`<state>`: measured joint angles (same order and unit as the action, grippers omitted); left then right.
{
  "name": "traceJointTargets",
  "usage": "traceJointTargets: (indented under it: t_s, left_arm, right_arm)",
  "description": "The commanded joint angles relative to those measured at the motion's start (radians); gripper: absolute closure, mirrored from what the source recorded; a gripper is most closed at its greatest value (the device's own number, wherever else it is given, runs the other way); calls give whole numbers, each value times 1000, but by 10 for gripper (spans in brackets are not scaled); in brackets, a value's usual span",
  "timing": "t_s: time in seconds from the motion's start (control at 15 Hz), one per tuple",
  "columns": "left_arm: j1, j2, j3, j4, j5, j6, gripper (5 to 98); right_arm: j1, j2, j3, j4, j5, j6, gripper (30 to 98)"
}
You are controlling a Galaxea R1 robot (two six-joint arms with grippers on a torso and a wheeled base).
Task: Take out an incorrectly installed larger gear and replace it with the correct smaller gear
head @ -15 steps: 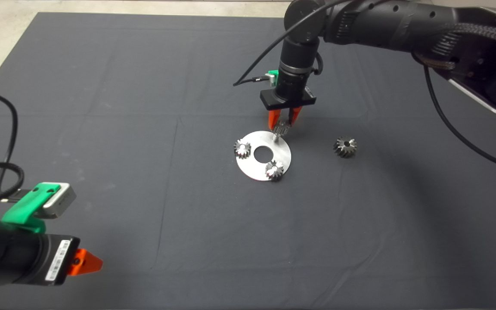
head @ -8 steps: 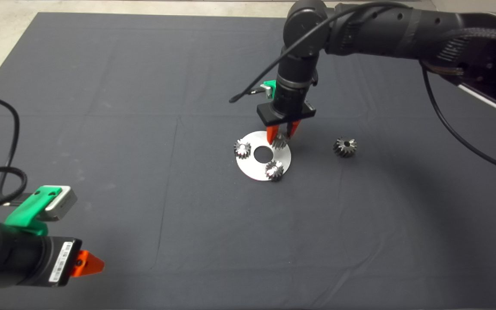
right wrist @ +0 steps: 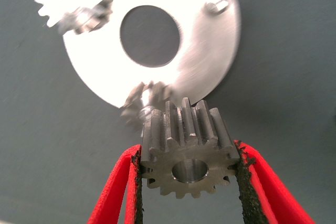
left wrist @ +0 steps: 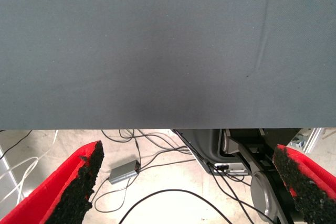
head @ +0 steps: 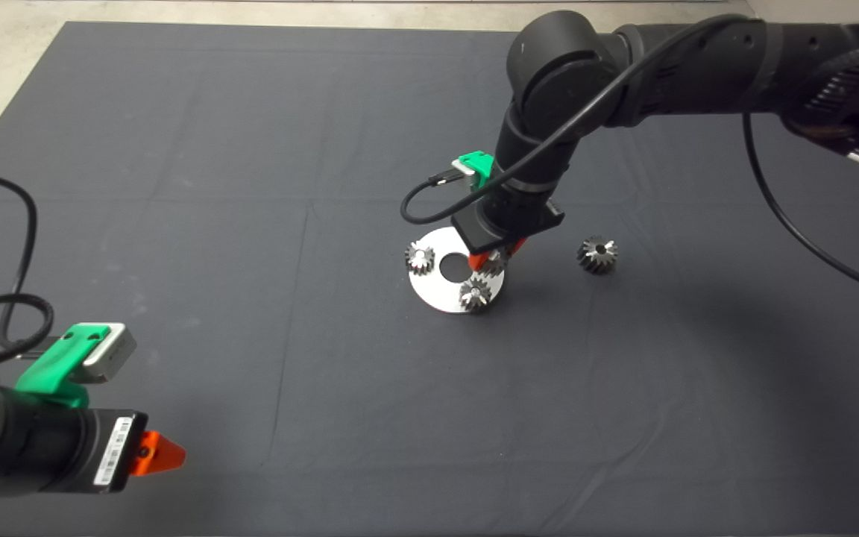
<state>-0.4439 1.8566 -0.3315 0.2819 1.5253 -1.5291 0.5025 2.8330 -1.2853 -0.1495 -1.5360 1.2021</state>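
My right gripper (head: 494, 262) hangs over the right side of the round silver plate (head: 433, 287) and is shut on the smaller gear (right wrist: 184, 129), held by its toothed sides between the red fingers (right wrist: 118, 192). The plate (right wrist: 199, 61) carries two small gears, one at its left (head: 420, 258) and one at its front (head: 476, 292), and a bare pin (right wrist: 217, 4). The held gear sits just above the front gear (right wrist: 137, 106). The larger gear (head: 597, 254), with slanted teeth, lies on the mat to the right of the plate. My left gripper (head: 157, 453) is open and parked at the lower left.
The dark mat (head: 250, 224) covers the table, with pale floor past its far and left edges. A black cable (head: 429, 198) loops from the right wrist near the plate. The left wrist view shows the mat's edge (left wrist: 157, 127) and floor cables beyond it.
My right gripper has come down and forward with the smaller gear, from above the plate's far edge to low over its right side, and the wrist has tilted. The left arm has barely moved.
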Motion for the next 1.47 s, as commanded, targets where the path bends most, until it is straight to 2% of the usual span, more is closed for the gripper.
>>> traceJointTargets:
  t_s: [0.0, 0.13, 0.27, 0.47, 0.73, 0.93, 1.4]
  left_arm:
    - [27, 5, 2, 26, -8, -3, 197]
    - [30, 10, 0, 29, -14, -6, 197]
    - [31, 15, -1, 31, -14, -8, 197]
    - [54, 14, 0, 49, -14, -6, 197]
    - [63, 16, 3, 51, -16, -13, 197]
    - [63, 17, 31, 52, -16, -55, 197]
    - [63, 14, 22, 52, -14, -52, 197]
  right_arm:
    - [36, 29, -79, -93, -77, -47, 932]
    - [34, 64, -146, -98, -78, -85, 931]
    - [33, 112, -206, -114, -78, -99, 932]
    - [31, 145, -266, -131, -77, -125, 932]
    - [30, 148, -292, -127, -78, -134, 934]
    - [27, 147, -372, -77, -79, -159, 934]
    - [27, 148, -376, -58, -79, -159, 934]
